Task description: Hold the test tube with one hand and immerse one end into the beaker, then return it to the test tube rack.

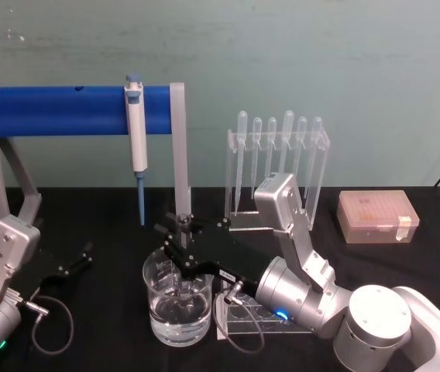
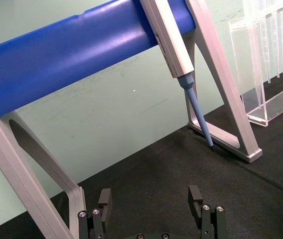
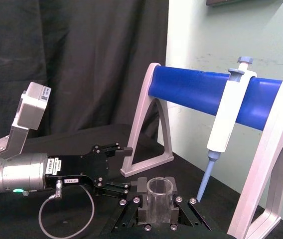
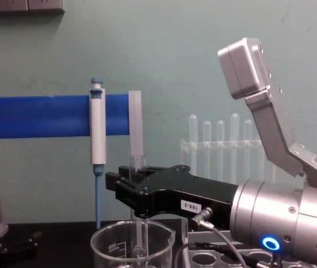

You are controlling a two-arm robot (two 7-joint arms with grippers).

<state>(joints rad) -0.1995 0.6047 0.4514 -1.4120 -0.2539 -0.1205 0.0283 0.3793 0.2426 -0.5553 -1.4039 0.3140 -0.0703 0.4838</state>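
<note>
The black right gripper [image 3: 159, 203] on its silver wrist has its fingers clamped on either side of a long clear glass test tube [image 4: 138, 163] with an open rim, pinching it a bit below the rim. The tube hangs upright, and its rounded lower end sits down inside the wide clear glass beaker [image 1: 154, 310] with white graduation marks. There's clear liquid in the bottom of the beaker, but I honestly can't tell if the tip is touching it. The clear plastic rack [image 4: 206, 258] with round holes is just beside the beaker, under the right arm. The black left gripper [image 2: 150, 196] is parked low over the black table [image 1: 96, 225] off to the left, fingers spread wide with nothing between them. At the back, a white-and-blue pipettor [image 1: 136, 128] hangs off a blue bar [image 1: 57, 110].
</note>
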